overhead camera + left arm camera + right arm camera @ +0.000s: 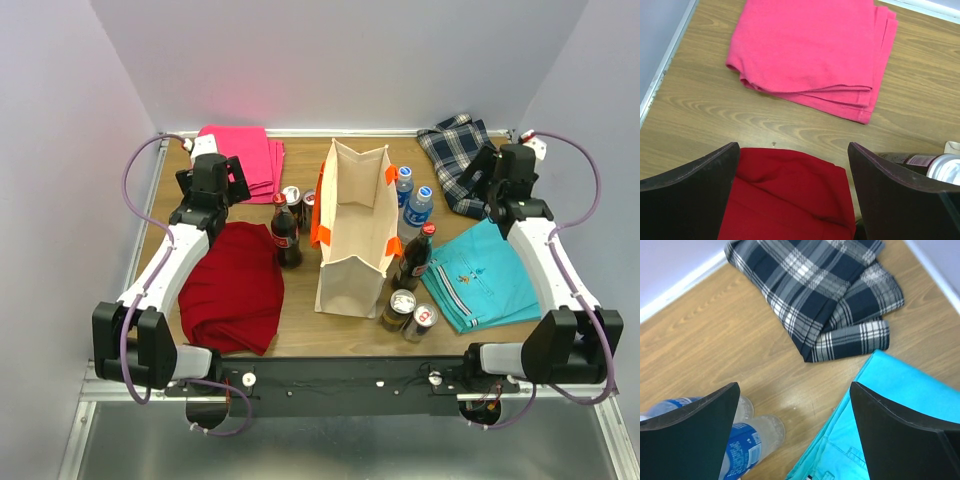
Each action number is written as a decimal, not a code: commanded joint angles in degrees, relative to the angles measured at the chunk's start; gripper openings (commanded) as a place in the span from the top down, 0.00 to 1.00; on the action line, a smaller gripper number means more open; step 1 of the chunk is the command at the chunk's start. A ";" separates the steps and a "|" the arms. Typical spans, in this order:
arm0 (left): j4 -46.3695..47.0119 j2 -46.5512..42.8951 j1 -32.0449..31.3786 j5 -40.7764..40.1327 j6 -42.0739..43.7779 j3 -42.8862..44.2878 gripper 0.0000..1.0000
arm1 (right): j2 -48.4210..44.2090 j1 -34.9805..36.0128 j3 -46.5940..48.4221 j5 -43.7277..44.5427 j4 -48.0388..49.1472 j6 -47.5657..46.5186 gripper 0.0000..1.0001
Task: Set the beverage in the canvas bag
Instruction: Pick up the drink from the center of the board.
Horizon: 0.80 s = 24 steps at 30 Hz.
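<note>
At the far left, the left gripper (213, 180) hangs with its jaws spread wide and nothing between them, above the gap between a folded pink cloth (245, 160) and a rumpled dark red cloth (232, 288). Just right of the red cloth a cola bottle (285, 232) stands upright, with two cans (300, 198) behind it, close against the bag's left side.

The canvas bag (352, 250) stands upright in the middle of the table (300, 340), mouth open. It is cream-beige and boxy, taller than every bottle, with orange straps (322, 215) hanging down its sides.

On its right stand two water bottles (411, 195) with blue caps, then a second cola bottle (415, 258), and a pair of cans (410, 315) at the near corner. All the drinks stand outside the bag.

Farther right a teal cloth (490, 275) lies flat, with a plaid cloth (455, 160) behind it. The right gripper (497, 185) hovers over that stretch, opened wide and holding nothing.

The right wrist view looks at a slant on the water bottles' blue labels beneath its left finger, which the overhead view barely shows. Neither wrist view takes in the bag's body.
</note>
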 commanded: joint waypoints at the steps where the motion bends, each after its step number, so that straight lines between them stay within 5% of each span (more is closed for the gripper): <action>1: -0.80 -2.04 -0.35 3.17 2.25 1.53 0.01 | -3.82 0.03 3.44 0.69 -1.68 -1.61 0.00; 24: -5.11 -1.79 -0.44 8.62 4.02 10.67 0.01 | -4.00 0.03 14.69 -8.54 -13.98 -3.19 0.01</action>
